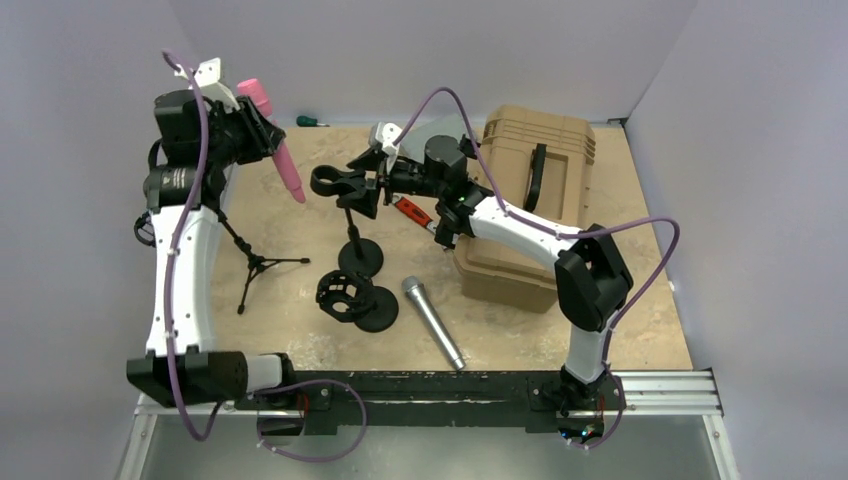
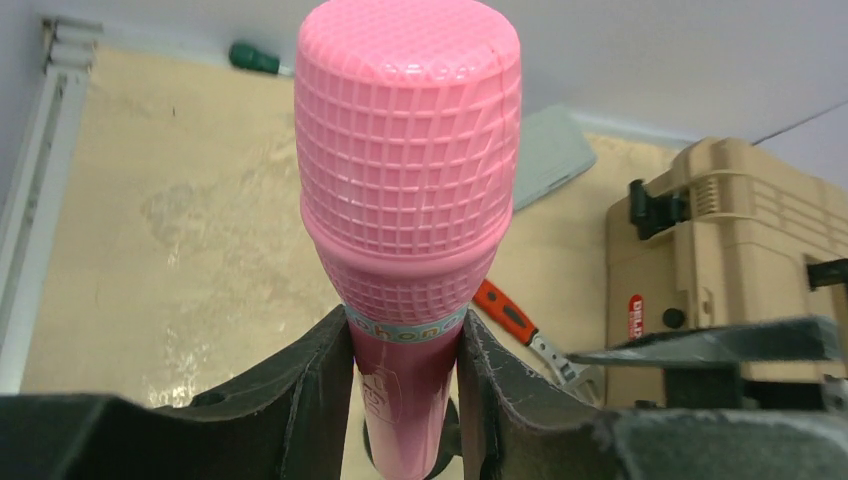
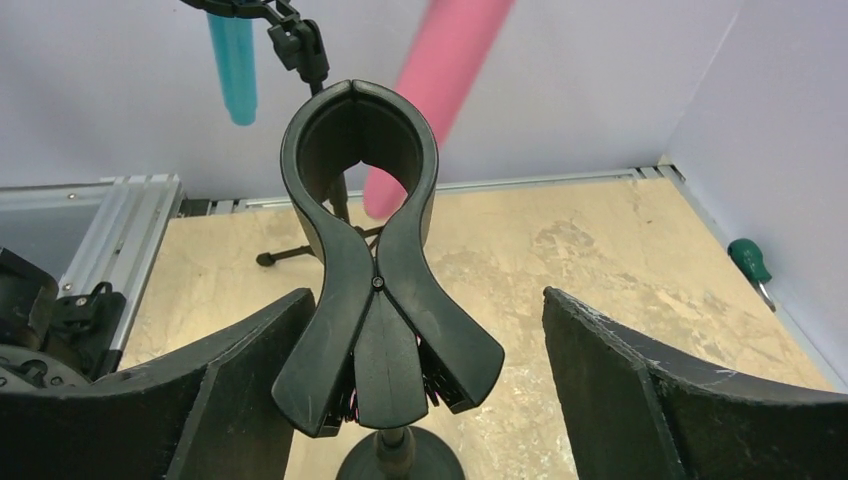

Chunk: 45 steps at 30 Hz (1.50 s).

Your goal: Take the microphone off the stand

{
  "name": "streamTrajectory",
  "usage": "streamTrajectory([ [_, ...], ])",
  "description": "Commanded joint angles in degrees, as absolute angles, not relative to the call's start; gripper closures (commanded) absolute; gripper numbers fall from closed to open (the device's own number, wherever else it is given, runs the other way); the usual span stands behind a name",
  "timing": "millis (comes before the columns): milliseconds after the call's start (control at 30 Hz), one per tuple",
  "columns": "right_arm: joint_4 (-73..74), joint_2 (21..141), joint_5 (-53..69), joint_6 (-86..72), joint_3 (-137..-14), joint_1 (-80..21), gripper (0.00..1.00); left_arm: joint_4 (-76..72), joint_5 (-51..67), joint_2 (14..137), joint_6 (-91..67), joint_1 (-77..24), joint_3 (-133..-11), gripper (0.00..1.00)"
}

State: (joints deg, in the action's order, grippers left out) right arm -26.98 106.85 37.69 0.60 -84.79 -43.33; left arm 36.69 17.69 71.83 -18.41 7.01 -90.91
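Observation:
My left gripper (image 1: 262, 125) is shut on a pink microphone (image 1: 272, 140) and holds it in the air, tilted, above the table's back left. In the left wrist view the microphone (image 2: 408, 180) stands between my fingers (image 2: 300, 400), gripped just below its head. The black clip stand (image 1: 338, 182) stands mid-table on a round base (image 1: 360, 258), and its clip is empty. My right gripper (image 1: 372, 186) is open, its jaws on either side of the clip's handles (image 3: 385, 330). The pink microphone (image 3: 450, 90) shows blurred behind the clip, clear of it.
A silver microphone (image 1: 432, 322) lies on the table near a shock-mount stand (image 1: 350, 295). A tripod stand (image 1: 255, 262) holds a teal microphone (image 3: 232, 65). A tan case (image 1: 530, 200), a red-handled tool (image 1: 415, 212) and a green screwdriver (image 1: 310, 121) are at the back.

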Motion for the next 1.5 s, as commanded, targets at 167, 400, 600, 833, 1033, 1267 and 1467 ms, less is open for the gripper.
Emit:
streamTrajectory([
  [167,-24.8,102.0,34.2,1.7,-81.4,-43.2,0.17,43.1,16.6,93.2,-18.3,7.3,-96.4,1.00],
  [400,-25.2,101.0,34.3,1.5,-80.8,-43.2,0.16,36.7,11.4,101.4,-18.7,4.1,-90.9,1.00],
  [600,-25.6,100.3,34.2,0.7,-80.9,-43.3,0.16,37.7,5.7,109.1,-20.9,1.5,-91.7,1.00],
  [833,-23.9,99.7,33.0,0.4,-81.6,-43.3,0.16,43.3,6.7,118.3,-20.2,1.5,-98.4,0.84],
  [1033,-24.1,99.4,32.8,-1.6,-81.1,-43.4,0.15,43.8,6.4,118.9,-19.8,1.9,-99.0,0.58],
  [1267,-21.1,100.0,31.2,-3.2,-83.0,-43.7,0.14,45.4,10.1,118.5,-19.9,2.1,-100.4,0.05],
  [1467,-17.3,98.4,30.0,-6.2,-84.3,-43.9,0.13,45.3,11.5,113.0,-21.2,2.1,-99.6,0.00],
])
